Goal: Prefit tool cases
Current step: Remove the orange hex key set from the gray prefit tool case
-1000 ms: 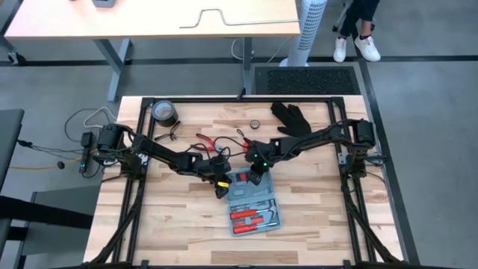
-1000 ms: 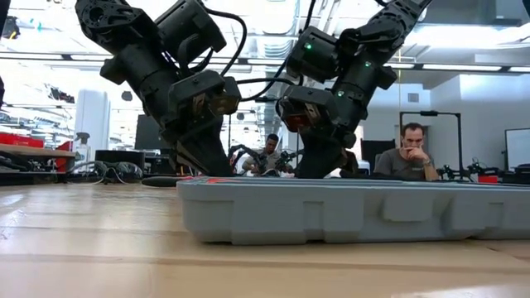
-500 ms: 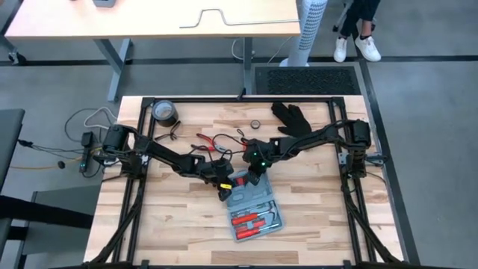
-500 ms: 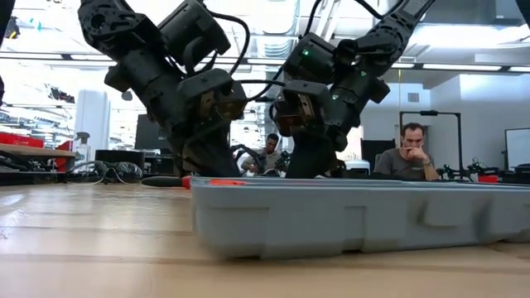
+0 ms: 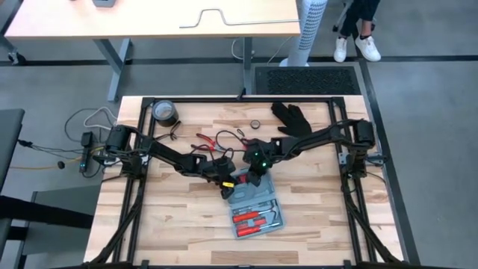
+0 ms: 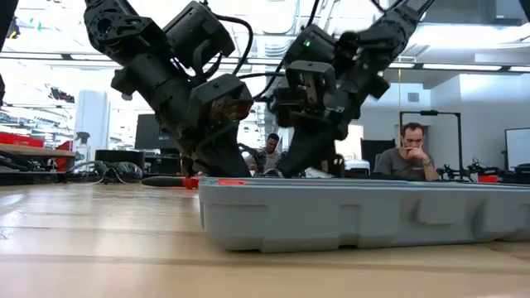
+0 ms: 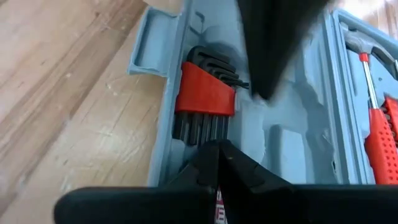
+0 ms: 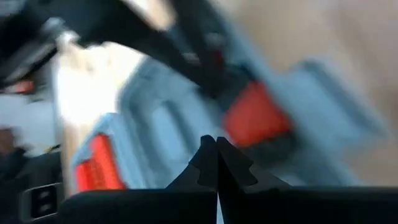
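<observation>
The blue-grey tool case lies open and flat on the wooden table, with red-handled tools in its grey recesses. A hex-key set in a red holder sits at its far end. My left gripper is shut and slants down at the case's far left corner. My right gripper is shut too. It comes down into the far end just right of the left gripper, and its dark finger shows over the recess beside the hex keys. My left gripper has its shut fingertips slanting down over the case's far end, just beside the hex keys. I cannot tell whether they touch the case. My right gripper points its shut fingers down into the empty recess next to the red holder. The tip looks to meet the moulded grey floor, but I cannot tell.
A black glove lies at the far right and a dark tape roll at the far left. A small ring and red-handled pliers lie behind the grippers. Bare wood lies left of the case and in front of it.
The case has slid a little toward the table's near edge and turned slightly. In the low view its left end has moved to the right. Both grippers have stayed shut at its far end, drawing a little closer to each other.
</observation>
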Available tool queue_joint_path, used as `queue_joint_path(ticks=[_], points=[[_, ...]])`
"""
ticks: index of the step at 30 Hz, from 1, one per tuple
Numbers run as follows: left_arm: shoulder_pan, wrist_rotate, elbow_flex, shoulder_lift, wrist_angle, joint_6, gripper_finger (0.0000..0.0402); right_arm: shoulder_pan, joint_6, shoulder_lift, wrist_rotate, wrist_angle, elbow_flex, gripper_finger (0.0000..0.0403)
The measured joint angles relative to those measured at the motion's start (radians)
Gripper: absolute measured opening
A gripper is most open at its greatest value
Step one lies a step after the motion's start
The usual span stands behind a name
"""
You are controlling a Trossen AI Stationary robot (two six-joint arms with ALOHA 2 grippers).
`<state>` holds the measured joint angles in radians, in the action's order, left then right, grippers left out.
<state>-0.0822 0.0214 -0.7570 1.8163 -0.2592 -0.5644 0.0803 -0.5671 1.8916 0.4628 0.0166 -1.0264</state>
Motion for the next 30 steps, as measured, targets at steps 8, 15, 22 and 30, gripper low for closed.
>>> queue_joint_path(ticks=[8, 15, 22, 30], points=[[0.0, -0.001, 0.006, -0.085, 0.043, 0.029, 0.0, -0.002, 0.079, -0.067, -0.201, 0.16, -0.002, 0.0], [0.0, 0.007, 0.004, -0.079, 0.068, 0.029, 0.0, -0.006, 0.102, -0.037, -0.287, 0.156, -0.003, 0.0], [0.013, 0.002, 0.001, -0.062, 0.048, 0.029, 0.0, 0.012, 0.125, -0.037, -0.318, 0.166, -0.003, 0.0], [0.072, -0.054, 0.002, -0.051, 0.001, 0.062, 0.0, 0.021, 0.134, -0.017, -0.32, 0.174, -0.003, 0.0]])
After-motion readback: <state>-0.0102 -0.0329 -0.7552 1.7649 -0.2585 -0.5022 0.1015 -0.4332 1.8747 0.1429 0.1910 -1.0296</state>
